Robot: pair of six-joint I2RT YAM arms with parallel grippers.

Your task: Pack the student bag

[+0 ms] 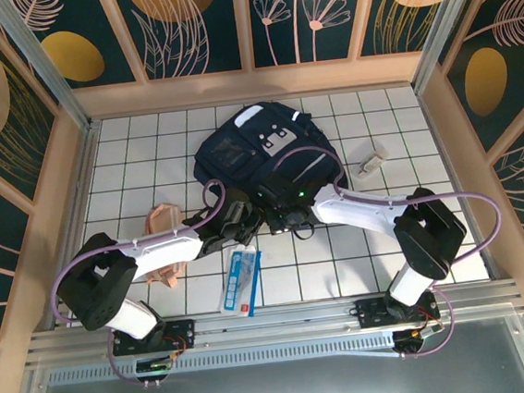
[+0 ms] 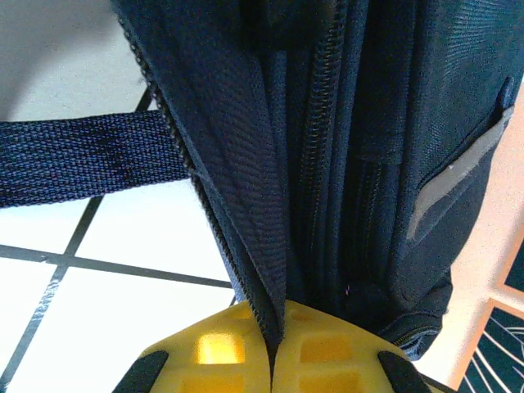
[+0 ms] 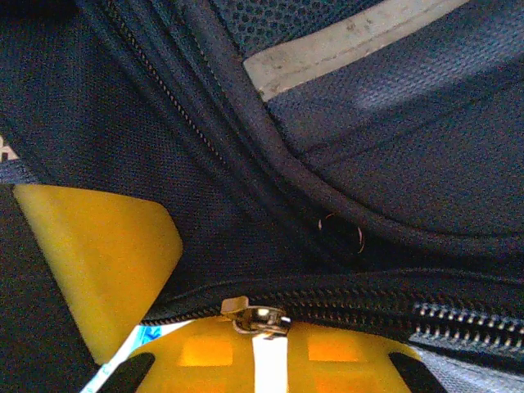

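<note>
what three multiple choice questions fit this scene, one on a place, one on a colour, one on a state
1. Where is the blue-and-white packet?
A) on the table, on the near side of the backpack
B) on top of the backpack
C) against the far wall

2. What colour are the fingers of the left pincer?
A) red
B) yellow
C) green

3. What state is the left pincer in?
A) wide open
B) shut on the packet
C) shut on the backpack's zipper edge

Answers:
1 A, in the top view it lies flat on the tiles below the backpack.
2 B, they show yellow in the left wrist view.
3 C, the fingers meet around the navy fabric fold.
</note>
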